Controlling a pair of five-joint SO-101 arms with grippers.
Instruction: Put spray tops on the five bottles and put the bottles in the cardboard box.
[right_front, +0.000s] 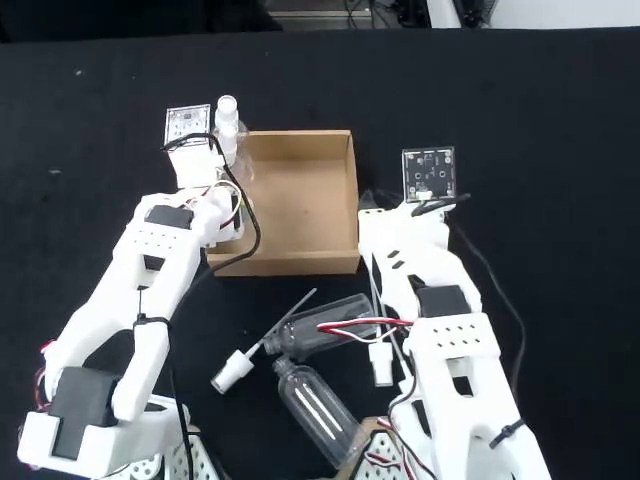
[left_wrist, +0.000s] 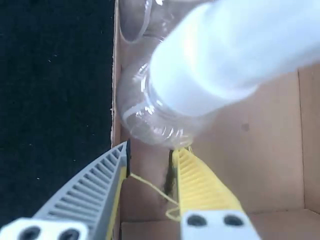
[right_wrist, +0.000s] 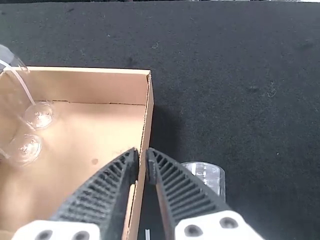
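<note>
The cardboard box (right_front: 300, 255) lies open in the middle of the table. Against its left wall stands a clear bottle (left_wrist: 150, 117) with a white spray top (right_front: 227, 112). My left gripper (left_wrist: 152, 150) is open just short of that bottle, one finger on either side of the box's left wall (left_wrist: 115, 75). A second clear bottle (left_wrist: 134, 20) stands further along the same wall. My right gripper (right_wrist: 142, 152) is shut beside the box's right wall (right_wrist: 148, 107). Two bottle bases (right_wrist: 39, 115) are visible on the box floor.
In front of the box lie two uncapped clear bottles (right_front: 330, 328) (right_front: 318, 408). Two loose spray tops with long tubes (right_front: 235, 372) (right_front: 381, 362) lie beside them. The black table (right_front: 540, 120) stretches behind and to the right of the box.
</note>
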